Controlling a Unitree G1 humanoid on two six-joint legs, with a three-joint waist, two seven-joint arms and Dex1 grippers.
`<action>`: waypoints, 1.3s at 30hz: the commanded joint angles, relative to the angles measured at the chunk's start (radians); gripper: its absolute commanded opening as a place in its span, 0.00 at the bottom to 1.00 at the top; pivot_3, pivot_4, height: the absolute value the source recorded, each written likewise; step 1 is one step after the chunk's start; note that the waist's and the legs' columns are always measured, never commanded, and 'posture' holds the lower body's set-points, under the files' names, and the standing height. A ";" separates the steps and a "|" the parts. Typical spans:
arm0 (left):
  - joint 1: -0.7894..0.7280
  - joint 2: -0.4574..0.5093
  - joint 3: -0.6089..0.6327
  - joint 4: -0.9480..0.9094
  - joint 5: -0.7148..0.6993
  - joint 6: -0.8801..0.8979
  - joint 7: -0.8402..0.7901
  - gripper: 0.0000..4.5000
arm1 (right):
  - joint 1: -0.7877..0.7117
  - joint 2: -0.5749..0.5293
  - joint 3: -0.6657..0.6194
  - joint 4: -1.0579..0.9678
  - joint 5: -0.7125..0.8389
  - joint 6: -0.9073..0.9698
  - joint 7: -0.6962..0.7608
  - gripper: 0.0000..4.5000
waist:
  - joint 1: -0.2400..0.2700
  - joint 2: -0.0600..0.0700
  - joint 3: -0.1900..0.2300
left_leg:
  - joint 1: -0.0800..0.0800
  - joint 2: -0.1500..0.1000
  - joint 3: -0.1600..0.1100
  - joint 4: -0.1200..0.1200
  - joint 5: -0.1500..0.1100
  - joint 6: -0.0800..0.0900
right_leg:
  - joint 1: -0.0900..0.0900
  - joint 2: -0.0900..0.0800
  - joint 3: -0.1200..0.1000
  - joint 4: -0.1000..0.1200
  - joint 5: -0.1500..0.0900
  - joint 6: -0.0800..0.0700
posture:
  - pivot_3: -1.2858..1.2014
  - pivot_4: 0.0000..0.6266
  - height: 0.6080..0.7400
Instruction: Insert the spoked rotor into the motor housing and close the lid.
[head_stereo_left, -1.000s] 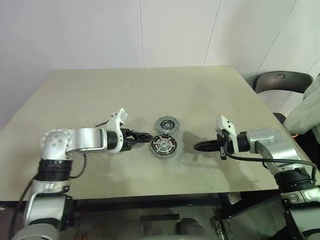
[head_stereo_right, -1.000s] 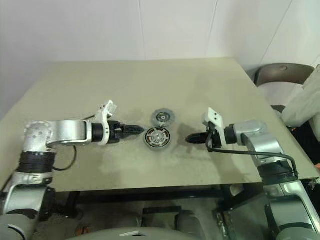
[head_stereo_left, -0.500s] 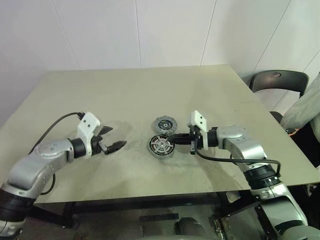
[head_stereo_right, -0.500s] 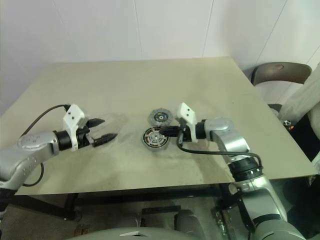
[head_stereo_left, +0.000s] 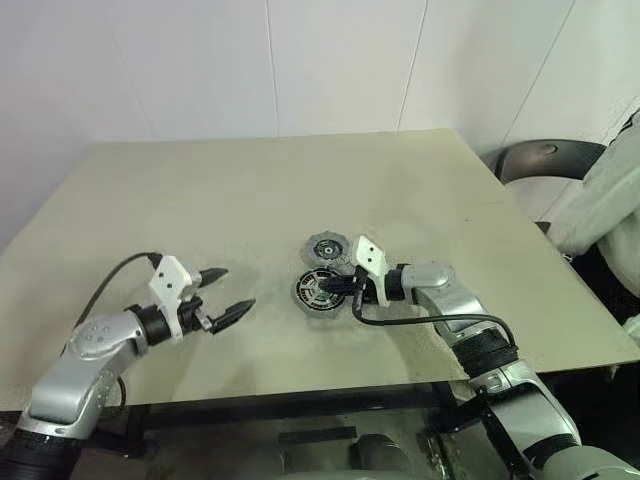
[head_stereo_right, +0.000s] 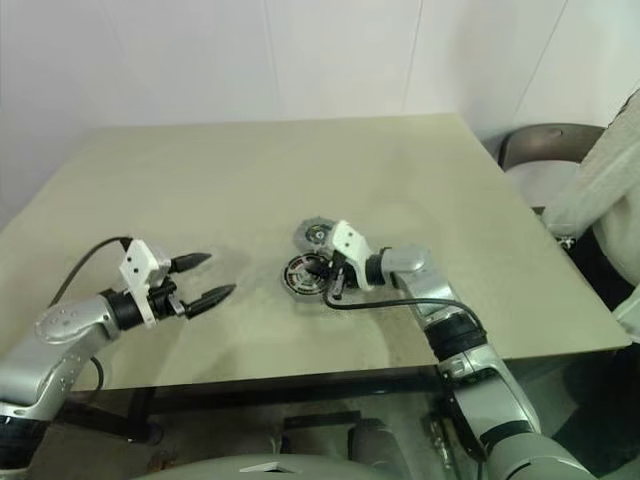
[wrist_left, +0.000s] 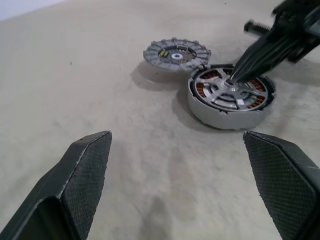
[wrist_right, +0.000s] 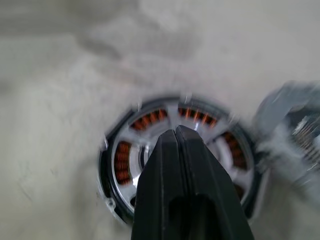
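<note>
The motor housing (wrist_left: 220, 118) stands near the table's middle. The spoked rotor (wrist_left: 218, 92) lies inside it, silver spokes over copper windings. Just behind it the grey ribbed lid (wrist_left: 176, 52) lies flat on the table, touching the housing's rim. My right gripper (wrist_right: 175, 133) is shut, and its tip sits at the rotor's hub, coming in from the right (head_stereo_left: 335, 287). My left gripper (head_stereo_left: 231, 290) hangs open to the left of the housing, a hand's width away, with nothing between its fingers (wrist_left: 85, 170).
The beige table (head_stereo_left: 200, 190) has free room all around the parts. A dark chair (head_stereo_left: 548, 158) stands past its right edge, and a person's light sleeve (head_stereo_left: 600, 195) shows at the far right. A white wall is behind.
My left gripper has moved away from beside the housing, pulled back to the left and rolled, still open. My shut right gripper has moved left, from beside the housing onto the rotor's hub.
</note>
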 joint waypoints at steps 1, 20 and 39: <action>-0.009 -0.018 0.042 -0.053 0.001 0.010 0.009 0.99 | -0.017 0.004 0.047 0.084 -0.080 -0.026 -0.024 0.00 | 0.000 -0.001 -0.001 | 0.002 0.000 0.000 0.000 0.000 0.000 | 0.002 0.000 0.000 0.000 0.000 0.000 | 0.52 0.00 1.00; 0.023 -0.061 0.065 -0.021 0.014 0.008 -0.069 0.99 | -0.222 -0.146 0.029 0.060 -0.060 -0.112 0.268 0.00 | -0.003 0.001 0.000 | 0.013 0.000 0.000 -0.001 0.000 0.001 | 0.013 0.001 0.000 -0.001 0.000 -0.001 | 0.52 0.00 1.00; 0.080 -0.122 0.074 -0.081 0.050 0.015 -0.045 1.00 | -0.414 -0.162 0.205 0.288 -0.192 -0.565 0.584 0.75 | -0.001 0.002 0.000 | 0.013 0.001 -0.002 -0.002 0.000 0.001 | 0.013 0.001 0.000 -0.001 0.000 -0.001 | 0.52 0.00 1.00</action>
